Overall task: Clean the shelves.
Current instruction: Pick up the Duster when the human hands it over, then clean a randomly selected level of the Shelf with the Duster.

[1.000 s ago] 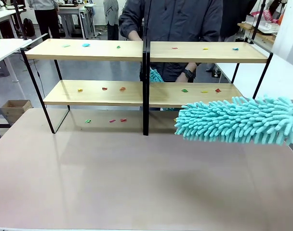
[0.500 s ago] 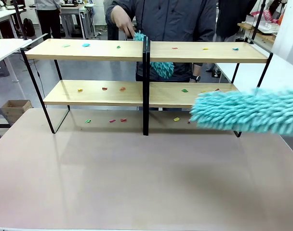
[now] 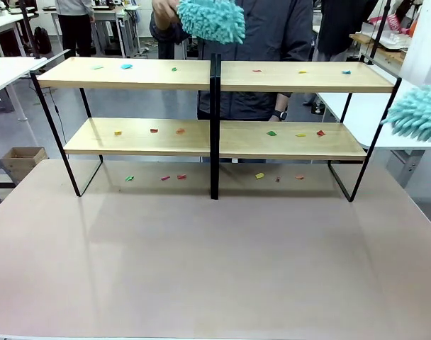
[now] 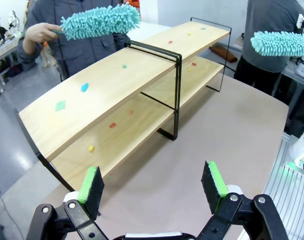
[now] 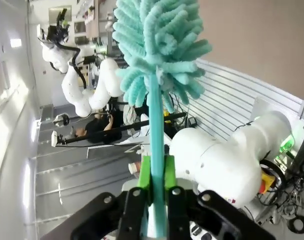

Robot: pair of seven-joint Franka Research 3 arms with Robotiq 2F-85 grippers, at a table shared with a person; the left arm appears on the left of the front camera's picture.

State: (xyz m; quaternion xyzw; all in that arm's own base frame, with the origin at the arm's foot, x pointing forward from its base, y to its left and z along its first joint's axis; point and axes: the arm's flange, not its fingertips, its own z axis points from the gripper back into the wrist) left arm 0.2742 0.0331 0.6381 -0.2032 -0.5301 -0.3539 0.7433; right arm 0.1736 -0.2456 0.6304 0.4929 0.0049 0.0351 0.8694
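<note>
- My right pincer (image 5: 157,170) is clamped tight on the thin handle (image 5: 154,125) of a teal duster (image 5: 157,45), with the green pads squeezing it from both sides. I judge the grip sits low on the stem so the fluffy head reaches well ahead of me.
- In the front view the teal duster (image 3: 421,113) hangs off to the right of the shelves (image 3: 144,74), apart from both boards (a ready pose, I would guess, not a wiping one).
- My left pincer (image 4: 152,180) stands wide with nothing between its pads, above the table (image 4: 232,130) near the left end of the shelves. It has no tool, so I reckon it is simply kept out of the way.
- The shelves stand across the far part of the table, two long wooden boards on a black frame, with a person behind them.
- The person's hand (image 4: 39,32) holds a second duster (image 4: 99,21) raised above the top board near the central upright, clear of the wood.
- The shelves carry small coloured scraps (image 3: 126,66), scattered along the top board and the lower one on both sides of the upright. A few more lie on the table beneath. With so many in place, I judge the cleaning barely begun.
- A cardboard box (image 3: 20,159) sits open on the floor at the left, and I cannot make out what is in it.
</note>
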